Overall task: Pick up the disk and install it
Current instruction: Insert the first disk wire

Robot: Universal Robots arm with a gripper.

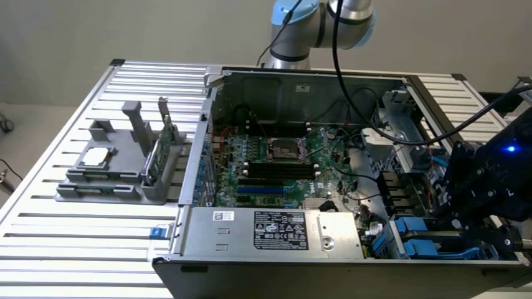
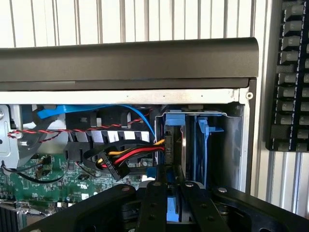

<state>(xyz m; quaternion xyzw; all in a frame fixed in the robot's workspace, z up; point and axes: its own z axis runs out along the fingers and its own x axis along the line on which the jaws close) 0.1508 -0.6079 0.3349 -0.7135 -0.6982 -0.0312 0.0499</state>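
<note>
one arm reaches down into case (image 1: 291, 93) corner; tool (image 2: 175, 189) fingers nearly together, clamped on disk (image 2: 175, 145) standing in bay.

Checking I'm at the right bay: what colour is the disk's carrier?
Blue; the carrier shows best in the wrist view.

Lighting: even and soft in your exterior view; the slatted worktop (image 1: 50, 249) reads bright, near white along its closest slats. Shadow: the open computer case (image 1: 291, 81) holds a dim interior, and the arm's dark wrist housing at that view's right loses detail apart from one small blue lamp (image 1: 511, 149). Wrist view: you see pale, washed-out slats behind, a dull sheen on the black case edge (image 2: 130, 60), and soft focus on the hand (image 2: 170, 193) closest to the lens.
</note>
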